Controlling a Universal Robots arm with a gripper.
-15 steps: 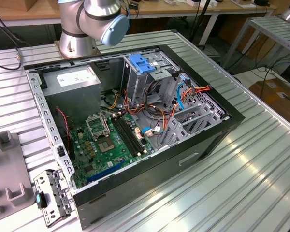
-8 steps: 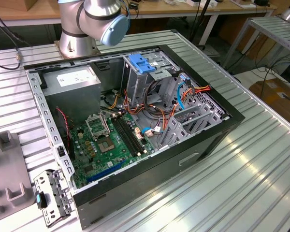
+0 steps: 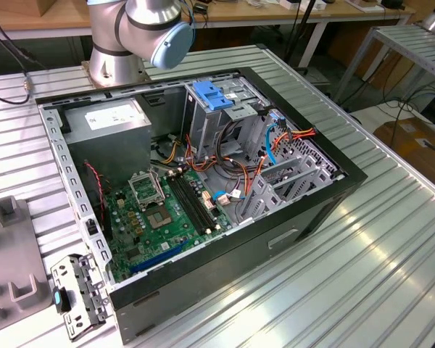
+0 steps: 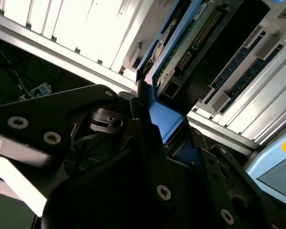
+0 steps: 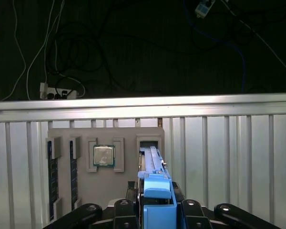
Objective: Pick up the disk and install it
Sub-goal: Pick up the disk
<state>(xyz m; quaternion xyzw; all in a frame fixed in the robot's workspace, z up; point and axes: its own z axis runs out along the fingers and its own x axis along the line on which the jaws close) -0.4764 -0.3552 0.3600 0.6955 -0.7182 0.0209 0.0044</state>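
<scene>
Black hand (image 5: 158, 217) clamped on slim upright disk (image 5: 157, 191), blue plastic rails, at grey moulded tray (image 5: 126, 134) slot.

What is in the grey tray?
In the tray are a chip, two memory sticks and the disk, standing on edge in its slot. The gripper covers the disk's near end, and the slot hides its lower part.

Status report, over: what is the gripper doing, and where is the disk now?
Gripper shut on the disk. Disk stands on edge in a slot of the grey holder. Computer case lies open.
</scene>
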